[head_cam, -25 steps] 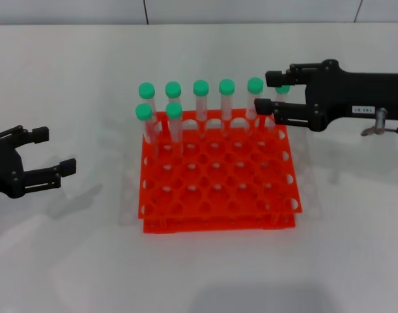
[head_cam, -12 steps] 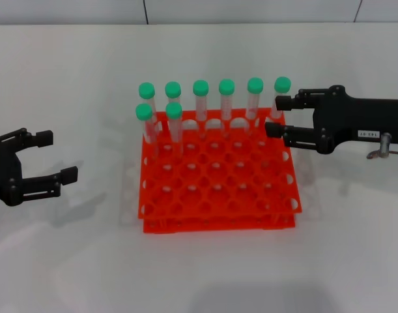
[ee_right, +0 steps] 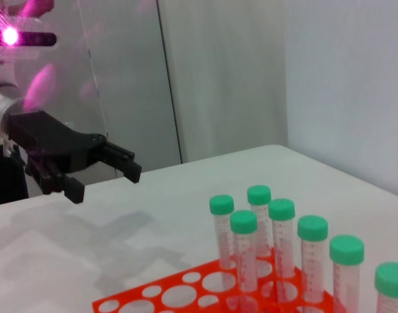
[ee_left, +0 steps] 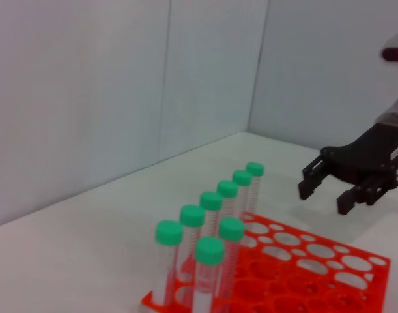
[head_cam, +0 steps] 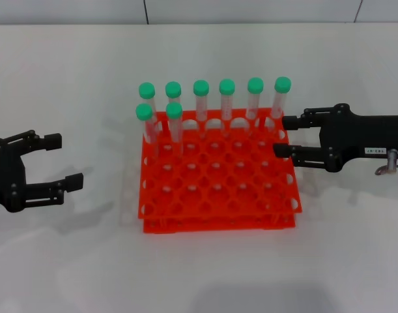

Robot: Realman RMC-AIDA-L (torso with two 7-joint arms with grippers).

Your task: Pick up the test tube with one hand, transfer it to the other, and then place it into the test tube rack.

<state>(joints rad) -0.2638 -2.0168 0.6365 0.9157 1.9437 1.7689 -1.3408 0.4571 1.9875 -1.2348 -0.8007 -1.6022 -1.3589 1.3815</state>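
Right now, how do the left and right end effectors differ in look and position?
The right end effector carries a small white label on its body; the left end effector shows none. The right one sits at the far right corner of the test tube rack, close beside the end test tube but not touching it; the left one hangs well clear of the rack's left side. Both are black, two-fingered, open, empty, and point inward toward the rack.
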